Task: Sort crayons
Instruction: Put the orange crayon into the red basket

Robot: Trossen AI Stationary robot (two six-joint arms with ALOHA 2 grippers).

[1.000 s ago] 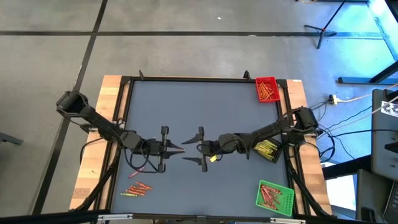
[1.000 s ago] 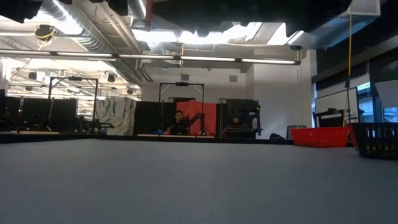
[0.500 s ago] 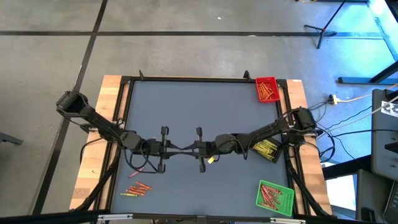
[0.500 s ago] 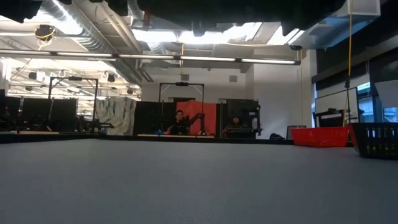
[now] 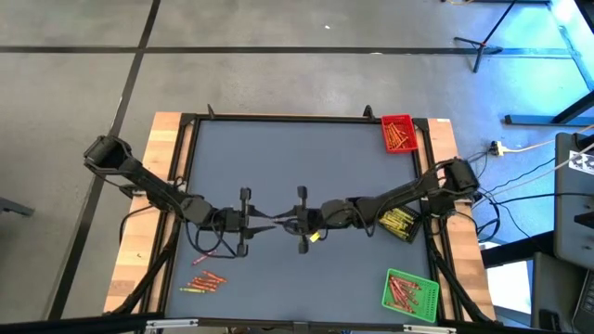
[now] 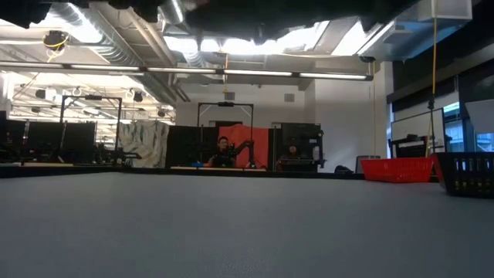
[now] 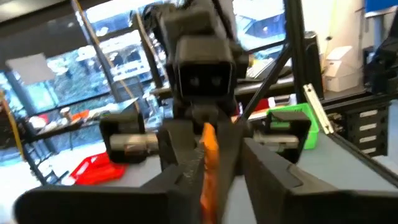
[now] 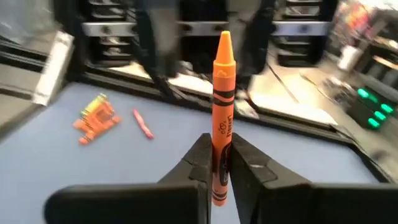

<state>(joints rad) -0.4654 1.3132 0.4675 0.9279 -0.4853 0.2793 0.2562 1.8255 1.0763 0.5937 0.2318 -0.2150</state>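
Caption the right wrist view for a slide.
Right gripper shut on an upright orange crayon, loose crayons beyond.

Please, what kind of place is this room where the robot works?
Probably a robotics lab or workshop: exposed ceiling pipes, another robot arm at a far bench where a person sits, and a bare concrete floor around the table.

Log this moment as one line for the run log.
phase: mid-air handover | right gripper: shut on orange crayon | left gripper: opening around it | loose crayons: table near left
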